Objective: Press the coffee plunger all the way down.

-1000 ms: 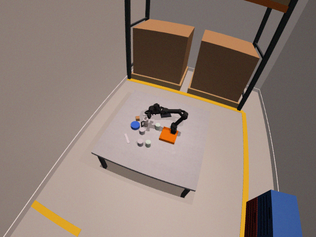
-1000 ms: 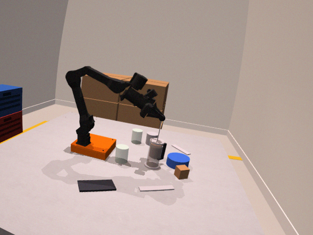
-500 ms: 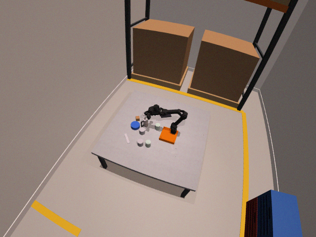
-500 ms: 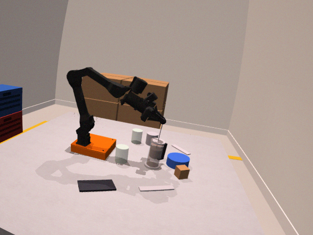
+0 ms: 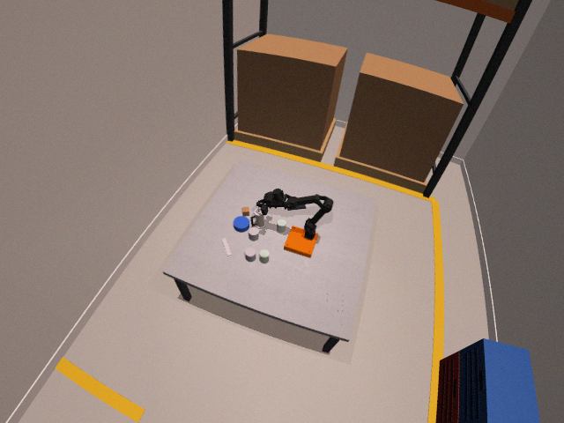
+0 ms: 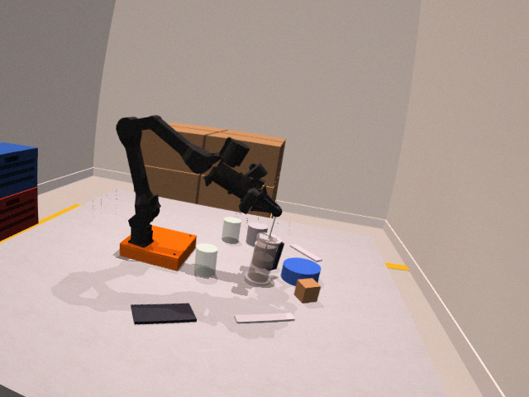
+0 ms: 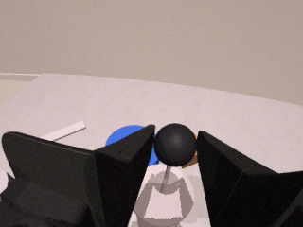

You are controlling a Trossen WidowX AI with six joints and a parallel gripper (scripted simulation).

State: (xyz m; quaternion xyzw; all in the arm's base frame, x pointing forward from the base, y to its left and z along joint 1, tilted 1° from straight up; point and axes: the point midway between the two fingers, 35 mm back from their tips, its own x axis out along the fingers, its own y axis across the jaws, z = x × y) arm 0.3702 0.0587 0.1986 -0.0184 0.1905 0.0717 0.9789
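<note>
The coffee press stands on the table. Its black handle faces the blue disc, and the glass appears to lean slightly to that side. The thin plunger rod sticks up a short way above the lid. The round black knob tops the rod and is hidden by the fingertips in the exterior view. My gripper points down at a slant above the press and is shut on the knob, one finger on each side.
A blue disc and brown cube lie beside the press. A pale green cylinder stands between it and my orange base. More cylinders, pale strips and a dark slab lie around.
</note>
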